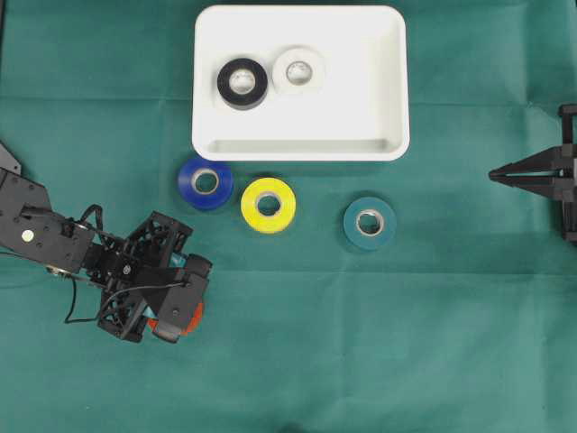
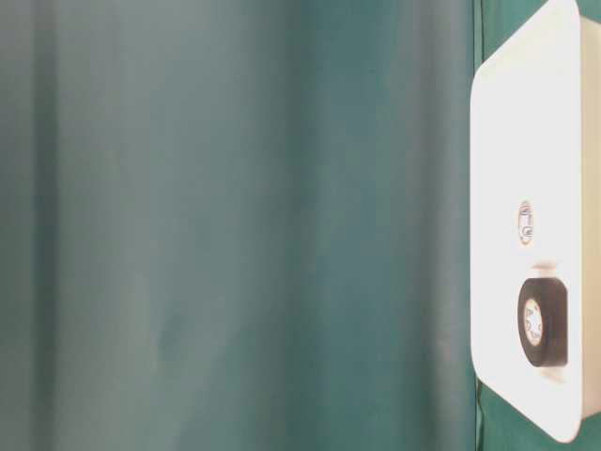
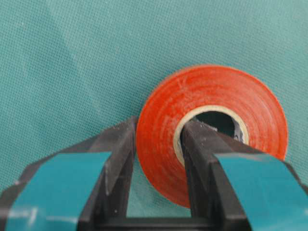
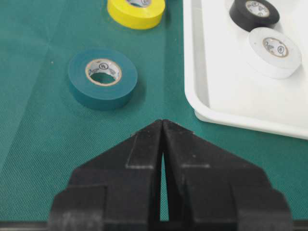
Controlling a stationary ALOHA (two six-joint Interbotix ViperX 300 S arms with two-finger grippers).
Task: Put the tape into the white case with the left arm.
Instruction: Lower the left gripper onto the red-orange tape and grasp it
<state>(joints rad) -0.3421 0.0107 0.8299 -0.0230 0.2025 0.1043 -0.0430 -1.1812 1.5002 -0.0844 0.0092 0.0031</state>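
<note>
A red tape roll [image 3: 211, 89] lies flat on the green cloth at the lower left, mostly hidden under my left gripper [image 1: 180, 307] in the overhead view, where only its edge [image 1: 192, 318] shows. In the left wrist view the left gripper [image 3: 161, 122] is shut on the roll's wall, one teal-banded finger inside the core and the other outside. The white case [image 1: 361, 99] sits at the top centre, far from the left gripper, with a black roll [image 1: 242, 83] and a white roll [image 1: 298, 70] in it. My right gripper [image 1: 494, 175] rests shut and empty at the right edge.
Blue [image 1: 205, 183], yellow [image 1: 268, 205] and teal [image 1: 369, 223] tape rolls lie in a row on the cloth just in front of the case. The teal roll [image 4: 102, 77] lies ahead of the right gripper [image 4: 162, 122], the case rim [image 4: 226, 118] to its right.
</note>
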